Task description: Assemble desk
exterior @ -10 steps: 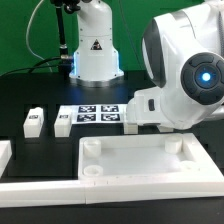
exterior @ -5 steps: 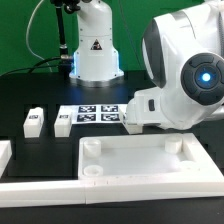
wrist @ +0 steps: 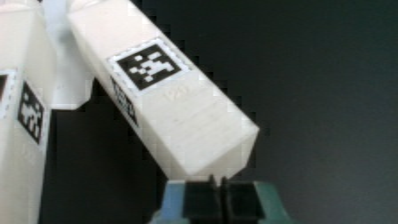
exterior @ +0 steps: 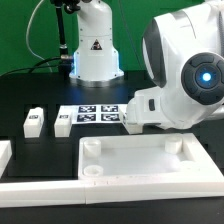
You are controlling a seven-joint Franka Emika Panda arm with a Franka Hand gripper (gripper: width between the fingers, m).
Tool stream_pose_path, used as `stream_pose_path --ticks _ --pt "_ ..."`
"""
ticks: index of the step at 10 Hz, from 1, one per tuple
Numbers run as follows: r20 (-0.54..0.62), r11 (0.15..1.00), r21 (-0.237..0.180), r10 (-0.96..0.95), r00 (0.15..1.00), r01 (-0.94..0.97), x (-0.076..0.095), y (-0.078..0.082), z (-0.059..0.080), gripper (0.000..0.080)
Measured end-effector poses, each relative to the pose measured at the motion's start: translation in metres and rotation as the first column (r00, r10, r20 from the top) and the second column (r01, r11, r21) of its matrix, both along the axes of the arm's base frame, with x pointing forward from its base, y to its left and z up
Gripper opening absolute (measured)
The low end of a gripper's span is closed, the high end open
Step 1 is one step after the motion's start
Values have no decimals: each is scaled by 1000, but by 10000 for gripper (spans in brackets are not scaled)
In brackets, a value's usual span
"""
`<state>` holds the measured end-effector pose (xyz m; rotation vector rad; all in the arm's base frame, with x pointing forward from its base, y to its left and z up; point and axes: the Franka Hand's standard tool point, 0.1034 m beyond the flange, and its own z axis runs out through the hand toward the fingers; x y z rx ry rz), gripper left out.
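Only the jaws have shifted: the hand (wrist: 217, 203), pinched closed and empty, sits just short of a white square plastic leg (wrist: 164, 95) bearing a tag, so grasping it remains undone.

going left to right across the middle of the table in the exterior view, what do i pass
left leg → second leg → marker board → robot arm

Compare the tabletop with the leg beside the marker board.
The tabletop is a broad, shallow tray with a raised rim; the leg is a small block. The leg shows a black-and-white tag; none shows on the tabletop. Both are white and rest on the black table.
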<state>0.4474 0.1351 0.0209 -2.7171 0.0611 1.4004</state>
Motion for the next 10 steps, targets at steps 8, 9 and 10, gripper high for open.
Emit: stream_pose_path --ticks 8,9,10 --pt "-22 1000 17 24 999 -24 -30 -3 -11 643" --pt "-24 999 17 30 999 -30 -31 0 -11 648" --pt "-23 999 19 32 999 -31 -31 0 -11 648"
